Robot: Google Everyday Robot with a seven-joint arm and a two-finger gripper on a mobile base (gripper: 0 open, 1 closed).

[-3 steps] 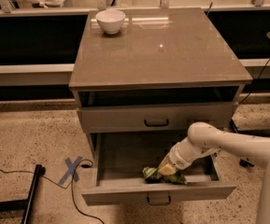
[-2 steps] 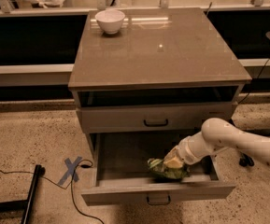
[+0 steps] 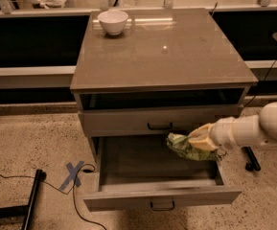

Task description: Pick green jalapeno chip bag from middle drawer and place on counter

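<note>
The green jalapeno chip bag [image 3: 185,148] is held in my gripper [image 3: 199,140], lifted above the right side of the open middle drawer [image 3: 143,178]. The gripper is shut on the bag's upper edge, and the bag's crumpled left end sticks out toward the drawer's middle. My white arm [image 3: 253,131] reaches in from the right edge. The bag sits just below the closed upper drawer's front panel [image 3: 128,122]. The counter [image 3: 176,51] is the glossy grey-brown top of the cabinet, above and behind the gripper.
A white bowl [image 3: 112,21] stands at the counter's back left corner. A blue tape cross [image 3: 73,173] and a black cable lie on the speckled floor to the left. A black stand leg [image 3: 31,201] is at lower left. A rail runs behind the cabinet.
The gripper has risen and moved right with the chip bag, lifting it from the drawer floor to the level of the drawer's top edge.
</note>
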